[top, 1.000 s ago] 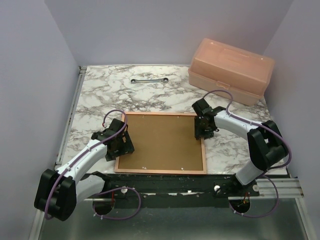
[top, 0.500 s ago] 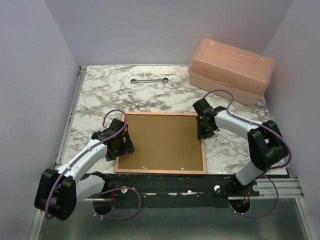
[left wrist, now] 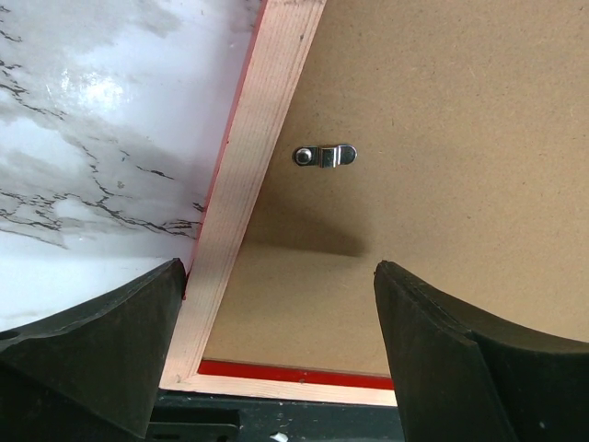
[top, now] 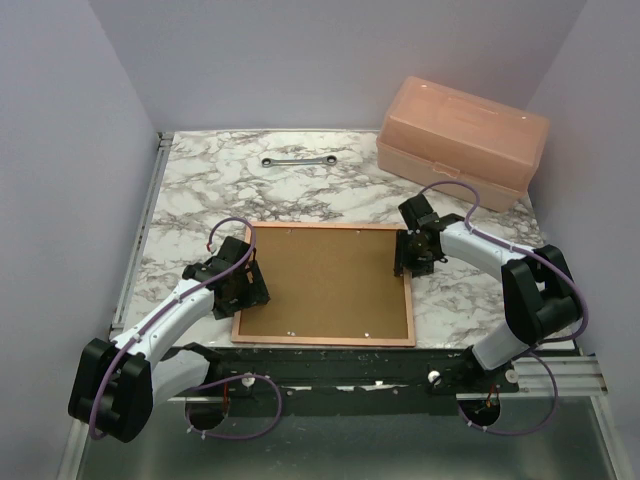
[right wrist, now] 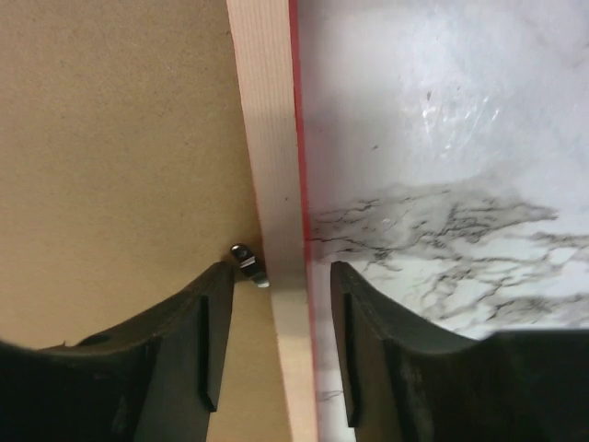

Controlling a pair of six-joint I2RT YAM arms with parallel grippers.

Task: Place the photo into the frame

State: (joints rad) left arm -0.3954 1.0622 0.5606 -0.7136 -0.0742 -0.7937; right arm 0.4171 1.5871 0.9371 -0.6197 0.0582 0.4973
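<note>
Two grippers work opposite sides of the frame (top: pixel 320 342), which lies face down in the middle of the overhead view, pale wood back upward, with a brown backing board (top: pixel 320 285) set inside it. That pose suits closing the back, and the photo shows in no view; whether it sits under the board I cannot tell. The left gripper (top: pixel 243 285) hovers at the left rail with its jaws spread wide and holding nothing. The right gripper (top: pixel 410 255) straddles the right rail, jaws partly apart and not pinching it. Probably each is placed to reach a fastener. Only the wrist views show these: the left one has a small metal clip (left wrist: pixel 324 156) on the board at upper centre, and the right one a clip (right wrist: pixel 247 262) just beside its left finger. Only the overhead view shows the wrench (top: pixel 298 160) and pink box (top: pixel 462 140) at the top.
</note>
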